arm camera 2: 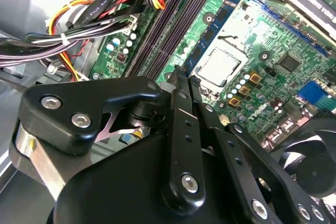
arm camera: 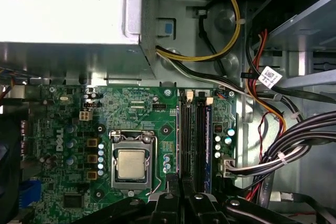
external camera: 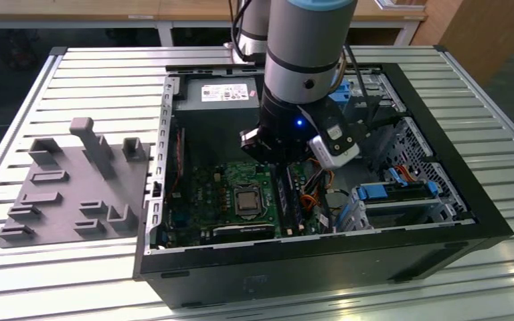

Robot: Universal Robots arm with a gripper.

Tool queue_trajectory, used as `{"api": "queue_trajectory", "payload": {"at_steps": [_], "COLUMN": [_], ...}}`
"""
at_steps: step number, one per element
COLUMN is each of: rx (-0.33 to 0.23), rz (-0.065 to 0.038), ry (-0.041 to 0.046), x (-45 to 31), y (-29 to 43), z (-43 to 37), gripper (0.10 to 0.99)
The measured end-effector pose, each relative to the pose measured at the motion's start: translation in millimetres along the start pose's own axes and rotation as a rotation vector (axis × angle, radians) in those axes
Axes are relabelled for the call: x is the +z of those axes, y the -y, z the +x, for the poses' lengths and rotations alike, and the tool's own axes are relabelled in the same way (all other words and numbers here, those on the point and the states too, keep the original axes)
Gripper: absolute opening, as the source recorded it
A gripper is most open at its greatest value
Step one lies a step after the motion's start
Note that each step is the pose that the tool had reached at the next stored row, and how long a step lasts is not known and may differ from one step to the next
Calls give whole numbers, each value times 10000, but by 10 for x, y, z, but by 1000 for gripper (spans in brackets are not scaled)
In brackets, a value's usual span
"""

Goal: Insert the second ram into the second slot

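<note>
My gripper (arm camera: 179,180) hangs low over the motherboard (arm camera: 131,114), its tips above the dark ram slots (arm camera: 192,140). The fingers (arm camera 2: 178,77) are shut, and I see a thin ram stick between them. In the first wrist view, a thin blue stick (arm camera: 206,145) stands in the slot farthest from the processor (arm camera: 130,163). In the exterior view the gripper (external camera: 280,160) reaches down inside the open computer case (external camera: 471,200), just above the slots (external camera: 288,197).
The power supply (external camera: 221,93) fills the far end of the case. Cable bundles (arm camera: 294,140) and drive bays (external camera: 400,190) crowd the side of the slots away from the processor. A grey fixture (external camera: 69,187) with upright holders lies on the slatted table (external camera: 88,67), at the exterior view's left.
</note>
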State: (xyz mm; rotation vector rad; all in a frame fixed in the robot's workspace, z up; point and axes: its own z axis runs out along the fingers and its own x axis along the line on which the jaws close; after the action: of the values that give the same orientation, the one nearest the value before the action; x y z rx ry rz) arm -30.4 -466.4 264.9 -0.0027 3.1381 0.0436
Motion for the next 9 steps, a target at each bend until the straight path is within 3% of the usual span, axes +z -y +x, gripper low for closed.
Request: {"api": "queue_trajectory", "payload": {"at_steps": [9], "rx": [-1], "rz": [-2], "ry": [0], "x": [14], "y": [1], "z": [0], "gripper": [133]}}
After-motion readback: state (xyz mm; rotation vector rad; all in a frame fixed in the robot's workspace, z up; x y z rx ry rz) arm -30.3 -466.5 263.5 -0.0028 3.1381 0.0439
